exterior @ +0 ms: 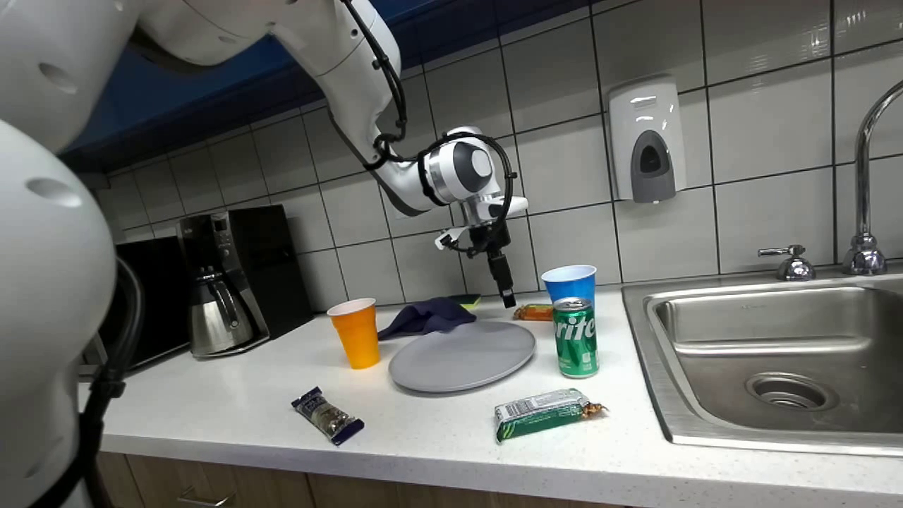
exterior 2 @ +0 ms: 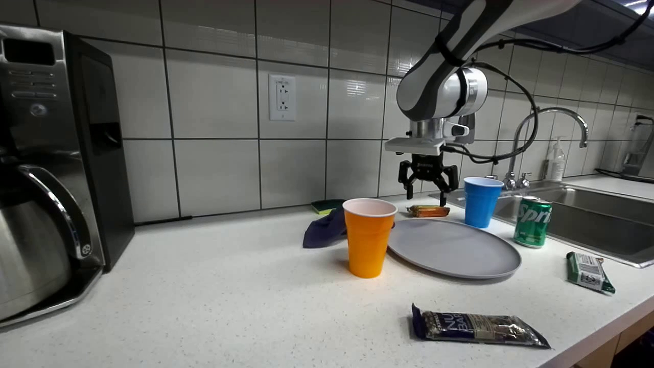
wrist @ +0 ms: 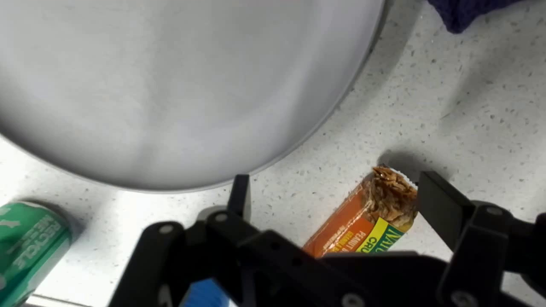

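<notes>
Gripper (wrist: 335,187) gapes wide, empty, above the bar (wrist: 362,221) at wrist-view four o'clock: likely light, crumbly, best pinched midway.

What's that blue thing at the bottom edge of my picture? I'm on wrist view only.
Observer: A blue cup, standing upright in both exterior views.
Operator: OK. The orange bar is nearest my gripper. Other bars around?
Observer: Two: a nut bar and a green bar, both nearer the front edge of the counter than the orange one.
Operator: Anything tall by the plate that I'm missing?
Observer: Yes, an orange cup, upright beside it.
</notes>
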